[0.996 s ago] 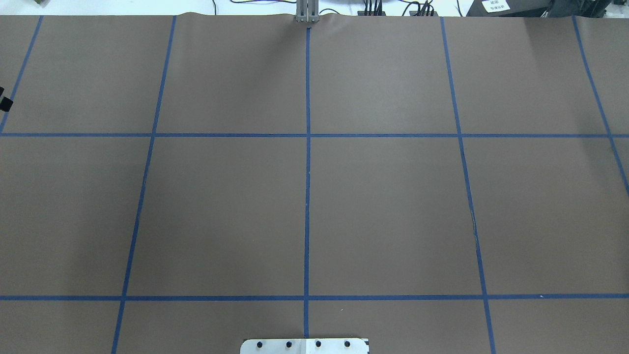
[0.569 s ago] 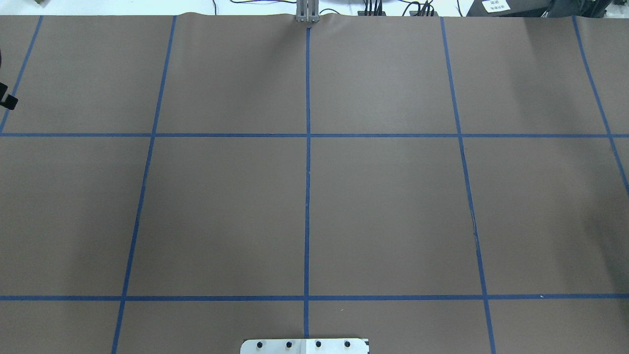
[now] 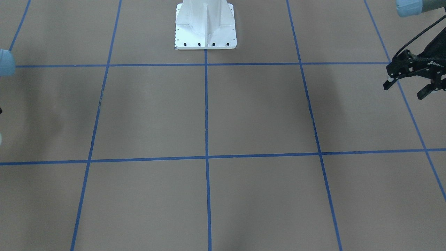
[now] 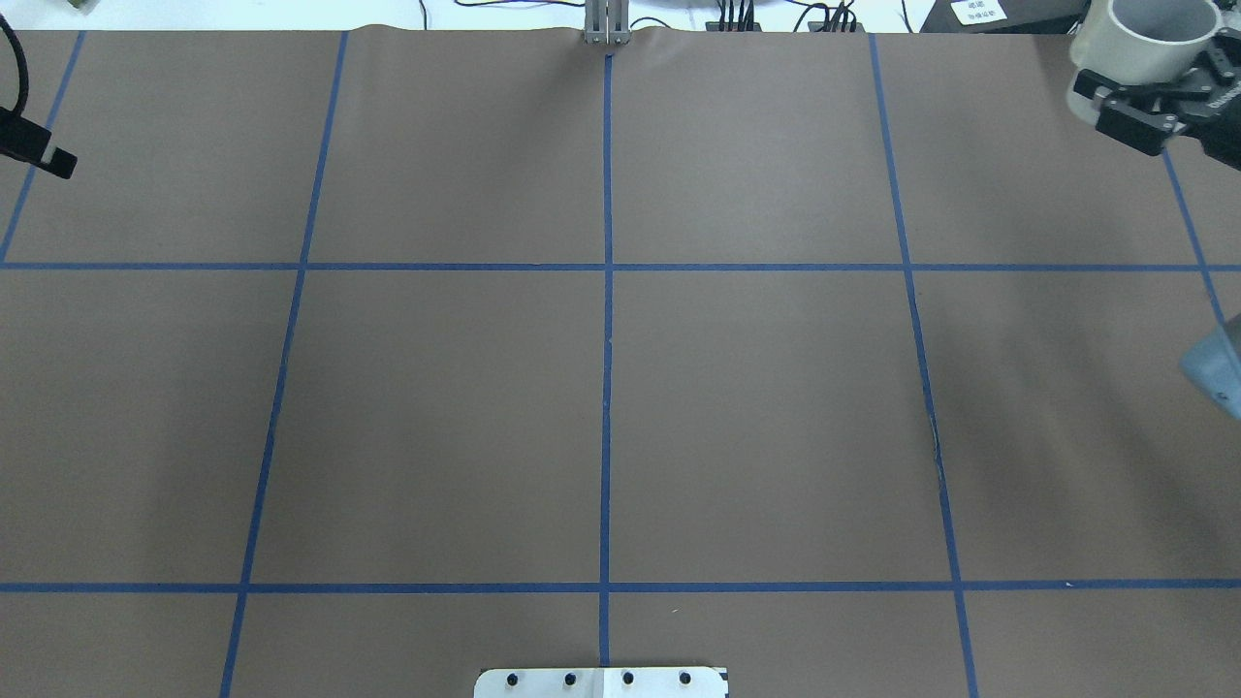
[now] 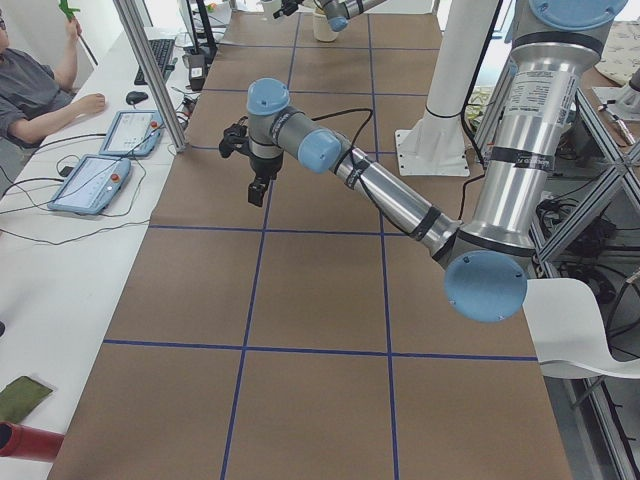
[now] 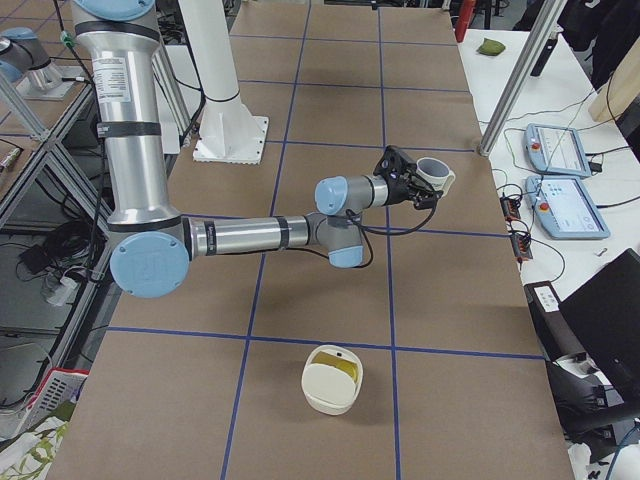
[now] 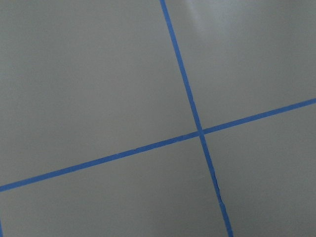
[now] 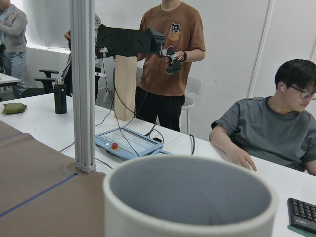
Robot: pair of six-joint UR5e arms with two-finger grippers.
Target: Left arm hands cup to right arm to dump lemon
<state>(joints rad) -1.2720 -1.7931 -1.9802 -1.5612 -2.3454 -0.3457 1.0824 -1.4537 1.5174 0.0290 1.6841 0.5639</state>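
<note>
My right gripper (image 4: 1136, 105) is shut on the white cup (image 4: 1149, 39) and holds it upright above the table's far right corner. The exterior right view shows the same grip (image 6: 414, 186) on the cup (image 6: 436, 172). In the right wrist view the cup's rim (image 8: 190, 207) fills the foreground; the part of its grey inside that shows holds no lemon. Yellow lemon (image 6: 338, 372) lies in a white bowl (image 6: 330, 396) on the table's right end. My left gripper (image 3: 406, 89) is open and empty, held above the table's left side, also at the overhead view's left edge (image 4: 44, 155).
The white base plate (image 3: 205, 38) stands at the robot's side of the brown, blue-taped table (image 4: 756, 407). An aluminium post (image 8: 81, 84), teach pendants (image 6: 555, 150) and operators (image 8: 276, 128) are just past the far edge. My right arm's wrist joint shows at the right edge.
My right gripper has come into the overhead view at the top right, holding the cup. My left gripper has moved a little farther into view at the left edge.
</note>
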